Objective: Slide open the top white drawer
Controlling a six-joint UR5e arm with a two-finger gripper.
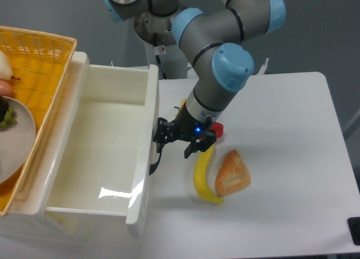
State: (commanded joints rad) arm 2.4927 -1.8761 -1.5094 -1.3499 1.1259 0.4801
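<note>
While the top white drawer stands pulled far out of its cabinet at the table's left side, showing a bare glossy interior, the gripper sits just beside the drawer's front panel with its black fingers spread apart and holding nothing. The curved black handle shows beneath them against the front. To the gripper's right lie a yellow banana, a croissant and a small red object. A wicker basket with a plate rests on the cabinet.
</note>
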